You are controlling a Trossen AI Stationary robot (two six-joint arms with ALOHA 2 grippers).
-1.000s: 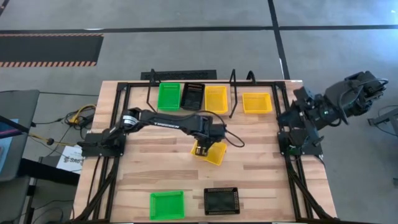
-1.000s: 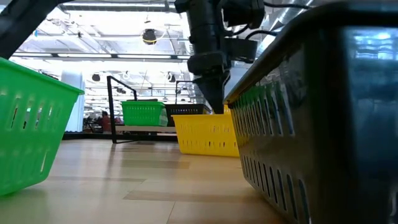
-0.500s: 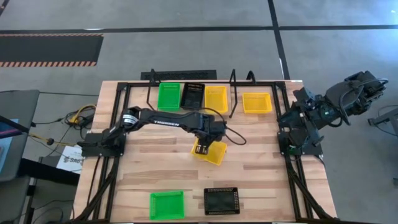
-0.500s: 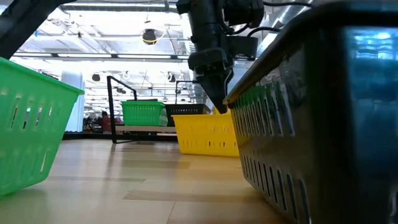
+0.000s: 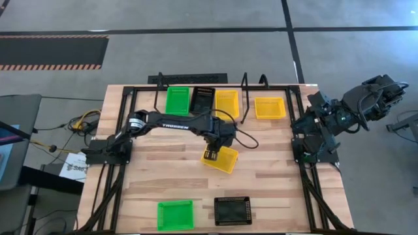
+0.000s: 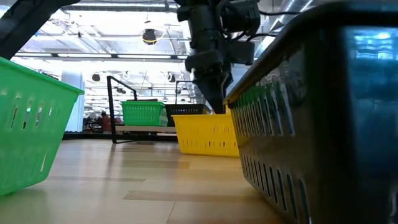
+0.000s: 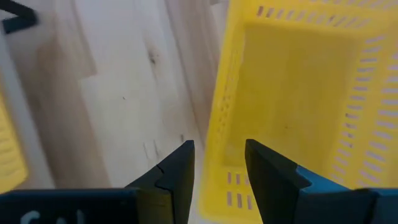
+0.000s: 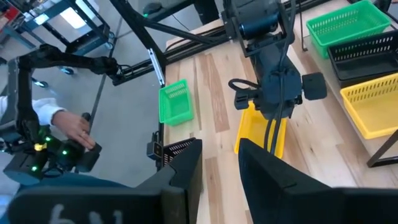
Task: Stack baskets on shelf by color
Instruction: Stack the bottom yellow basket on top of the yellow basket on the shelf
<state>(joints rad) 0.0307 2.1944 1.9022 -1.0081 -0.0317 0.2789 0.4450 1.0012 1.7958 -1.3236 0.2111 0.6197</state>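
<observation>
My left gripper (image 5: 210, 155) hangs open over a tilted yellow basket (image 5: 225, 160) in the middle of the table. In the left wrist view its fingers (image 7: 219, 168) stand on either side of one basket wall (image 7: 225, 112), one inside and one outside. A strip of bare table shows between the outer finger and the wall. On the shelf (image 6: 144, 129) at the far edge sit a green (image 5: 177, 100), a black (image 5: 202, 100) and a yellow basket (image 5: 226, 103). My right gripper (image 8: 217, 168) waits open, raised above the table's right edge. My left gripper comes at the yellow basket from above, pointing down, astride its wall (image 7: 225, 112). Whether the inner finger (image 7: 267, 168) touches the wall, I cannot tell. The basket rests on the table.
Another yellow basket (image 5: 270, 108) lies right of the shelf. A green basket (image 5: 175, 214) and a black basket (image 5: 232, 210) sit near the near edge and fill the low view's sides. A person's hand (image 8: 79, 127) shows beyond the table's near edge.
The left arm's wrist has shifted slightly toward the far edge and the gripper has turned a little over the yellow basket. The basket has stayed where it was.
</observation>
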